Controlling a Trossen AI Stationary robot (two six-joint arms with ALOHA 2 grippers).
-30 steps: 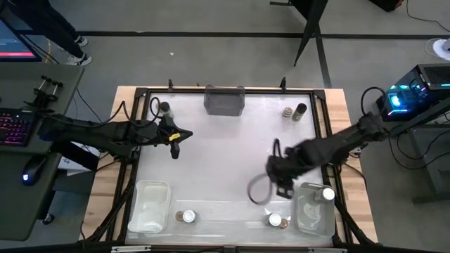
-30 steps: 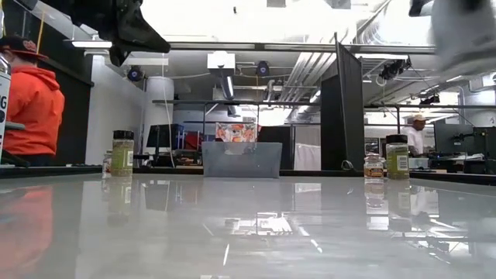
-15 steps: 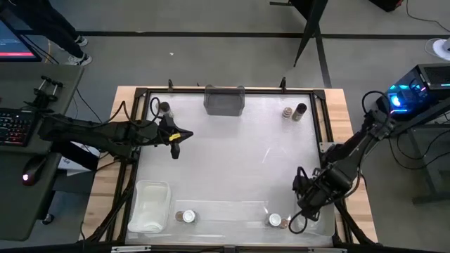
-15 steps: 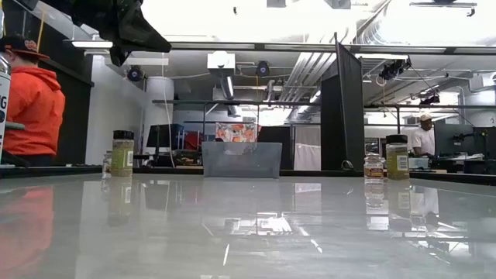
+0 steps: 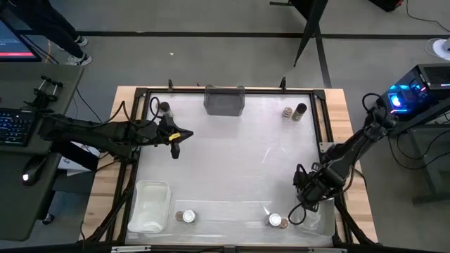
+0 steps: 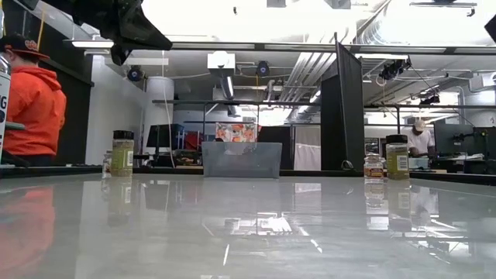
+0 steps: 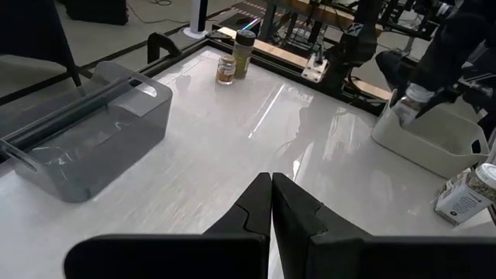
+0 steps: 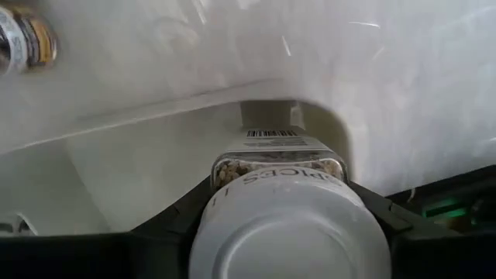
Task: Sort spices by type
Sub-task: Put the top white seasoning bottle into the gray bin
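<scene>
My right gripper [image 5: 307,195] stands over the clear bin [image 7: 434,143] at the table's near right corner, shut on a spice jar [image 8: 283,167] with a white lid. My left gripper [image 5: 176,147] hangs shut and empty above the table's left middle. The other spices stand upright on their bases. Two jars are at the far left and two jars [image 5: 294,111] are at the far right. A pair [image 5: 184,216] stands near the front left, and another pair [image 5: 275,221] stands beside the clear bin. My right gripper pinches the jar between its two fingers [image 8: 167,225], just below the white lid [image 8: 287,232]. The fingers point down from above. The jar hangs upright, lid up, its lower end toward the inside of the clear bin [image 8: 116,170]. I cannot tell whether it touches the bin's floor.
A grey bin [image 5: 224,100] stands at the middle of the far edge. A second clear bin [image 5: 150,205] sits at the near left. The middle of the white tabletop [image 5: 232,161] is free. A person in orange [image 6: 31,108] shows beyond the table.
My right gripper has swung toward the table's right edge and the near right corner. It has sunk over the clear bin, turning at the wrist, with the jar still in its fingers. The arm now covers most of that bin in the high view.
</scene>
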